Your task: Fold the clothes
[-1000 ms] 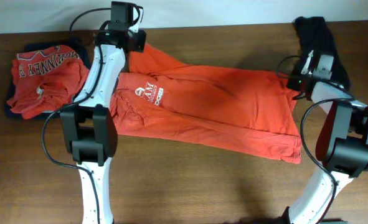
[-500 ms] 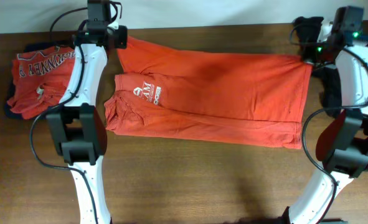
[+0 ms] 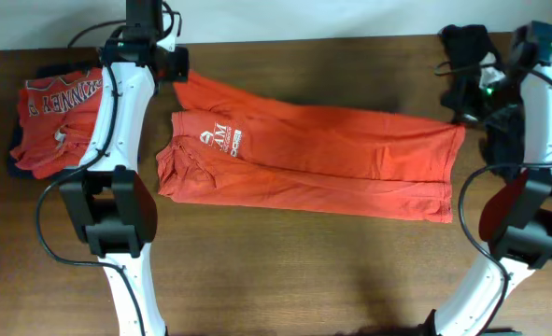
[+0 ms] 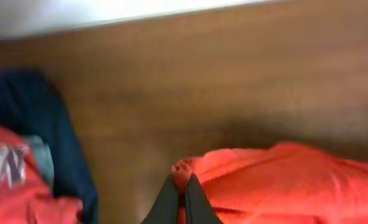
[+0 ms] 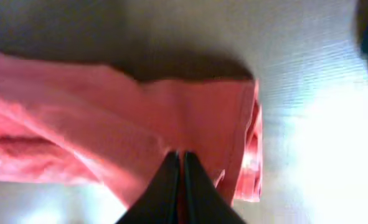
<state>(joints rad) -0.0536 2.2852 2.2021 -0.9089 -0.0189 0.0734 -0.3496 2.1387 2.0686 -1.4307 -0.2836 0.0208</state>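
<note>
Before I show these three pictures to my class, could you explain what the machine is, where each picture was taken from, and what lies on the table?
The machine is two robot arms at a brown wooden table, each ending in a two-finger gripper. The wide picture looks down from a fixed camera overhead; the other two come from cameras on the wrists. Across the table lies a folded orange cloth shirt with a white print. The left gripper pinches one end, the right gripper the other. A red printed T-shirt lies at the left on a dark blue garment; a black garment lies far right.
</note>
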